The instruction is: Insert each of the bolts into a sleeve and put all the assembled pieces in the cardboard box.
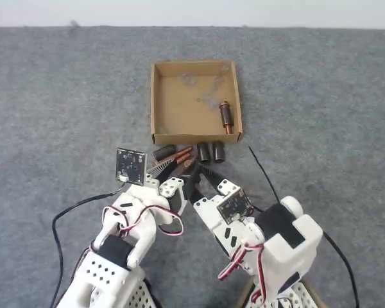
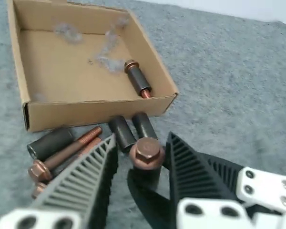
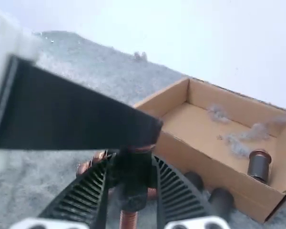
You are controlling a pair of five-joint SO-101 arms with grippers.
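A copper bolt (image 2: 147,151) sits in a dark sleeve (image 3: 131,174), its thread poking out the far end. My right gripper (image 3: 131,162) is shut on that sleeve, just in front of the cardboard box (image 1: 196,137). The left gripper (image 2: 143,140) stands open around the bolt's hex head, its fingers (image 2: 90,171) a little apart from it. Both grippers meet in the high view, left gripper (image 1: 173,168) and right gripper (image 1: 197,174). One assembled piece (image 1: 226,117) lies inside the box. Before the box lie a loose sleeve (image 2: 50,142), loose bolts (image 2: 66,152) and two more sleeves (image 2: 121,131).
Grey carpet (image 1: 321,96) covers the table all round the box. Some pale fluff (image 2: 107,62) lies on the box floor. A thin black cable (image 1: 263,173) runs over the carpet to the right of the grippers. Open carpet lies left and right of the box.
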